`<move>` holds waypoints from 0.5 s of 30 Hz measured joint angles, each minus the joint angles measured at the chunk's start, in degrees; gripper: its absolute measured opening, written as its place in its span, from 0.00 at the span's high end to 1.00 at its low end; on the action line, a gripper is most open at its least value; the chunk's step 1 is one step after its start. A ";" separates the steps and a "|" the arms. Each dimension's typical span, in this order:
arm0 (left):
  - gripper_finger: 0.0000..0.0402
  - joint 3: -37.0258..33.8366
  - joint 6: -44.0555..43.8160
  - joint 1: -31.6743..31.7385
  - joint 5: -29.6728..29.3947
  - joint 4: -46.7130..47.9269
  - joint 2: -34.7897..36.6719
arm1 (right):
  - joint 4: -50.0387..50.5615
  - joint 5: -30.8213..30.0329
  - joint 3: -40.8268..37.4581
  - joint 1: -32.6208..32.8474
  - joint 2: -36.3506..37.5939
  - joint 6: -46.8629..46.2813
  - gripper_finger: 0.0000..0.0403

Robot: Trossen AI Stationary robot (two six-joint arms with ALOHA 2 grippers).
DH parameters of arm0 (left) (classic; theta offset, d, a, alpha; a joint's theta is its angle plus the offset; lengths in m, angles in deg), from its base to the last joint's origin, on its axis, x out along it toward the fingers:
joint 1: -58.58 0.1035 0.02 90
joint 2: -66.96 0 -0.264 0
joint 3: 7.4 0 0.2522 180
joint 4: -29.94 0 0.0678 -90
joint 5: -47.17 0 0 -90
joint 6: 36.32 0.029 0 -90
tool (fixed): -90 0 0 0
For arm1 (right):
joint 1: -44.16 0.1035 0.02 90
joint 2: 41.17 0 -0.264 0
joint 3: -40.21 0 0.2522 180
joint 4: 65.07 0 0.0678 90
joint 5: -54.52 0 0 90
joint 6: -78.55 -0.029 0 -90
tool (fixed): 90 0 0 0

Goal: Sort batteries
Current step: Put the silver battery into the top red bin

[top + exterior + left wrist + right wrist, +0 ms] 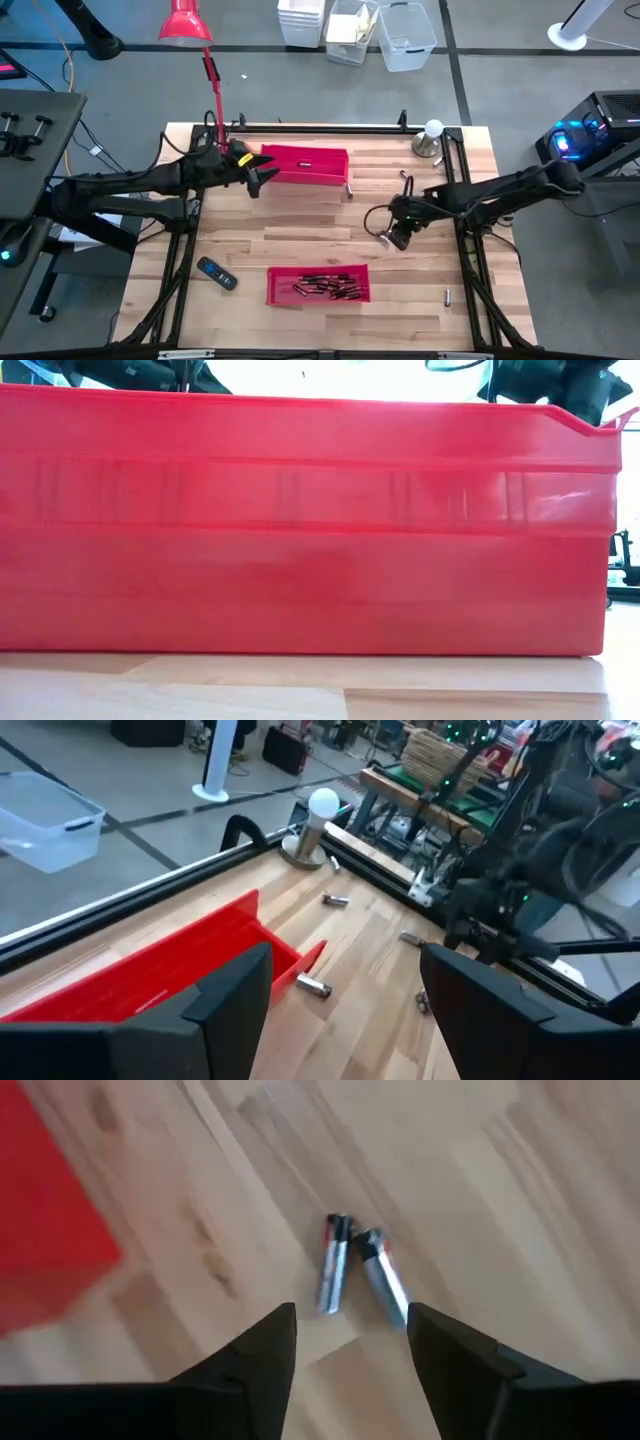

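My right tool (350, 1345) hangs open and empty over two batteries (357, 1273) mid-frame; I should straddle one only.

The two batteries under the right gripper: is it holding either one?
No: both batteries lie on the table beyond the open right gripper.

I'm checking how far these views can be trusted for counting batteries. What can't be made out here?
- Low view: the near red tray fills the frame, hiding the table behind it and its own contents.
- High view: the batteries in that tray are too small and overlapped to count.
- High view: the far red tray shows no clear contents; the left gripper covers one end.
- Right wrist view: the two batteries beyond the right gripper are blurred, type unreadable.
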 joint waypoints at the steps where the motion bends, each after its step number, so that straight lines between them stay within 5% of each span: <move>1: 0.38 0.00 -0.11 0.00 0.00 0.06 0.10 | -0.46 -0.71 0.04 0.00 -1.18 2.42 0.53; 15: 0.38 0.00 -2.99 0.00 -0.48 0.48 0.19 | -2.06 -5.75 0.17 0.09 -12.83 22.03 0.58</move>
